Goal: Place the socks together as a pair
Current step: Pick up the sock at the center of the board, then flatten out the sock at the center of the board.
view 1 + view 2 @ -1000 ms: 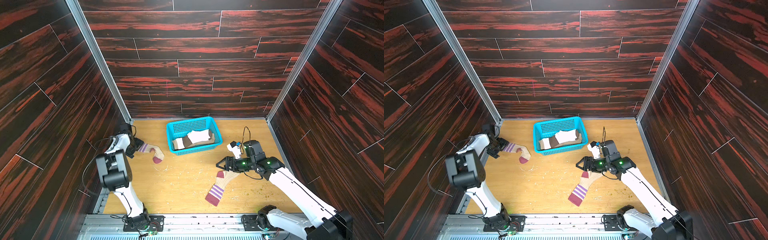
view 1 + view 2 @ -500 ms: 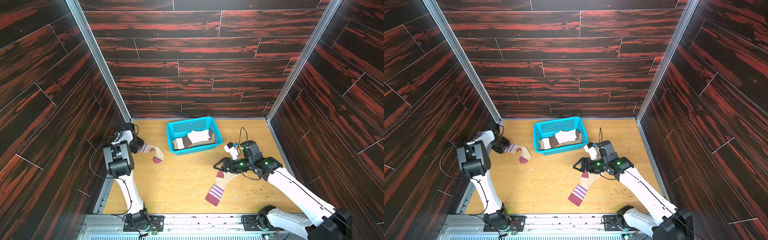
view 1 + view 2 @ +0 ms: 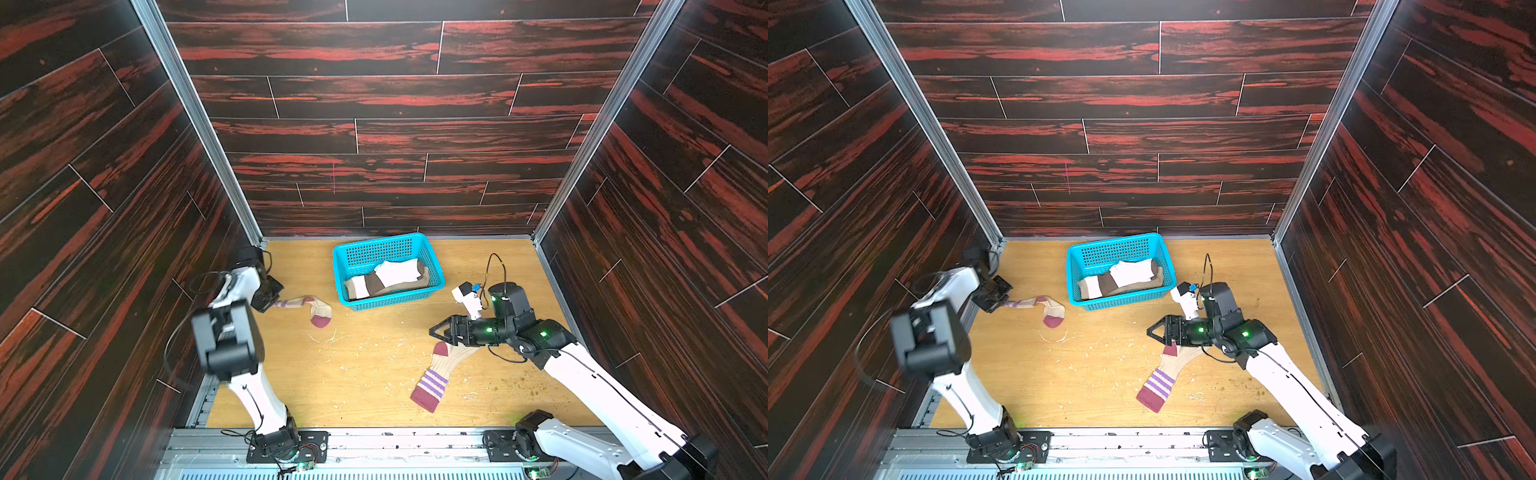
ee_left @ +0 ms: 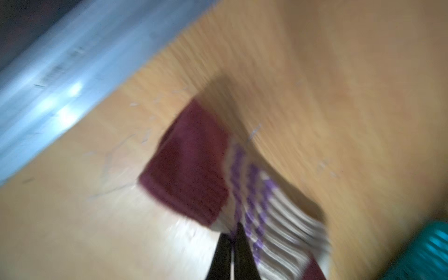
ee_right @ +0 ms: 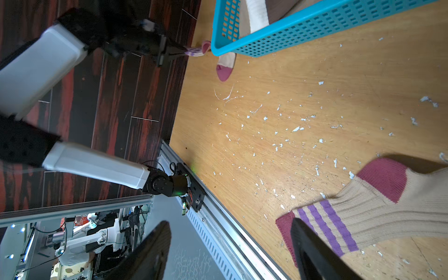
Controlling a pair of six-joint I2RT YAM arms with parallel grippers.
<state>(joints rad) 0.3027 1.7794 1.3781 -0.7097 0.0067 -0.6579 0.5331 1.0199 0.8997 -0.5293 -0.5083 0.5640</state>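
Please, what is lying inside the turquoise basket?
Inside the basket, a white sock lies on a banded sock, white and brown. Some tan fabric shows beside them. Anything beneath these is covered.

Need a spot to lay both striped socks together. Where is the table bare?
The table is bare centrally, between the left sock, the blue basket and the right sock. Crowded around the right end effector, above that sock.
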